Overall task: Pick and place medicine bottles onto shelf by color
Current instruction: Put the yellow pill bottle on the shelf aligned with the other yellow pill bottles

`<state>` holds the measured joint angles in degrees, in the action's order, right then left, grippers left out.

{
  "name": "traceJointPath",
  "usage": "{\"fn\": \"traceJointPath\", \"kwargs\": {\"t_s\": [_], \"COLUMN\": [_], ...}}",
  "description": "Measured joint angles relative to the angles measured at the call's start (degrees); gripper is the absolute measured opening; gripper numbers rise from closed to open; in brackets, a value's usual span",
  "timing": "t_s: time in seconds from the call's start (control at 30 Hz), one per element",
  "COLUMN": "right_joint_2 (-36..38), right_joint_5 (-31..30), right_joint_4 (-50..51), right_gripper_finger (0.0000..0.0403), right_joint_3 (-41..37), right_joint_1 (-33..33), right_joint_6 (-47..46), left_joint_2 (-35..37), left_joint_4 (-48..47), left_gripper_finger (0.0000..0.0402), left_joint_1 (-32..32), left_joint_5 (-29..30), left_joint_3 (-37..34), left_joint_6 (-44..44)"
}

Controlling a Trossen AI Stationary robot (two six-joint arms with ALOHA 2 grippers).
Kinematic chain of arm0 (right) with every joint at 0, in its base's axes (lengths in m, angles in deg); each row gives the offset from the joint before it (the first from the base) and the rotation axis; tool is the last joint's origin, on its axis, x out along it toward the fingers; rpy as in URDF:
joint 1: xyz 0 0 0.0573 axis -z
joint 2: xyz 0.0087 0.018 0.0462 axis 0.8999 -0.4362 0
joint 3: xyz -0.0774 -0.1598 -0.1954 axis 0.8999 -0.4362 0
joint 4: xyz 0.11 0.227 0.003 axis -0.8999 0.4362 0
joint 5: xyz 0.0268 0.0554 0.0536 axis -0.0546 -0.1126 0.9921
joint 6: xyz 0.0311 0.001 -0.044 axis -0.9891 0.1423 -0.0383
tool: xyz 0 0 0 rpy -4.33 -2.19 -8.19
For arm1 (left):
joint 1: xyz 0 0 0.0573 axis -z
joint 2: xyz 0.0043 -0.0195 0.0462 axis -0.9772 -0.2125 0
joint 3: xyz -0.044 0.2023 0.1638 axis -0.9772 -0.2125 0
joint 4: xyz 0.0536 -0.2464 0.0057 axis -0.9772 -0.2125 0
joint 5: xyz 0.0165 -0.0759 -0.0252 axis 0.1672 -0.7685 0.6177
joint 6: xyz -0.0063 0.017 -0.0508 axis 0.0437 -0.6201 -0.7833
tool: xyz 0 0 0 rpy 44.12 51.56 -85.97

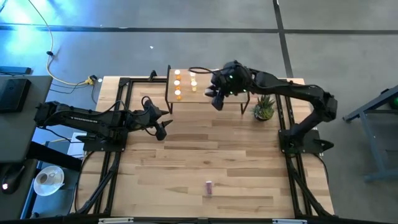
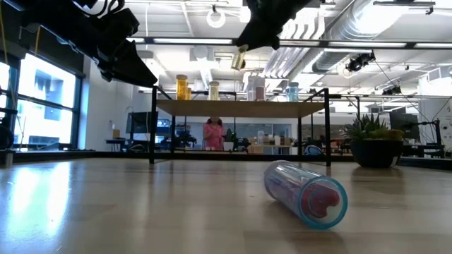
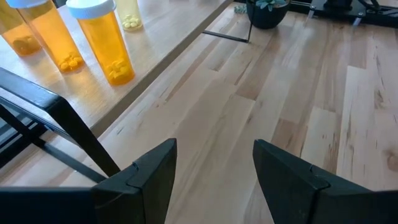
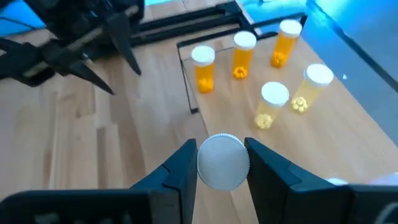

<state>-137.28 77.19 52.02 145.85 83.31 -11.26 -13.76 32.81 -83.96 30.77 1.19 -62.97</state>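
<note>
Bottle (image 4: 222,162) clamped in right hand (image 4: 222,167), above shelf (image 4: 348,134).

Floor (image 1: 186,37): grey concrete w/ seam lines. Yellow cable (image 1: 62,78) runs beyond worktop's far-left corner. Ceiling (image 2: 367,28): exposed ducts, strip lights. Window (image 2: 42,106) at room's left. Person in pink (image 2: 213,134) at rear, desks nearby.

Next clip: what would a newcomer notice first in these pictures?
Probably the right gripper above the shelf, shut on a white-capped bottle, with a cluster of orange bottles standing on the shelf's left part. Next, one bottle lying on its side, alone on the near part of the table. The left gripper is open over the table, just in front of the shelf's left end.
</note>
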Motion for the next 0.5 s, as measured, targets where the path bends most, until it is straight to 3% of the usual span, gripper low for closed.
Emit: {"fn": "traceJointPath", "kwargs": {"t_s": [0.5], "right_joint_2": [-16.8], "right_joint_5": [0.0], "right_joint_4": [12.9], "right_gripper_finger": [0.0103], "right_joint_3": [18.8], "right_joint_1": [0.3], "right_joint_6": [6.1], "left_joint_2": [0.0], "left_joint_4": [0.0], "left_gripper_finger": [0.0201], "left_joint_1": [0.0], "left_joint_5": [-0.1], "left_joint_3": [0.0], "left_joint_6": [0.1]}}
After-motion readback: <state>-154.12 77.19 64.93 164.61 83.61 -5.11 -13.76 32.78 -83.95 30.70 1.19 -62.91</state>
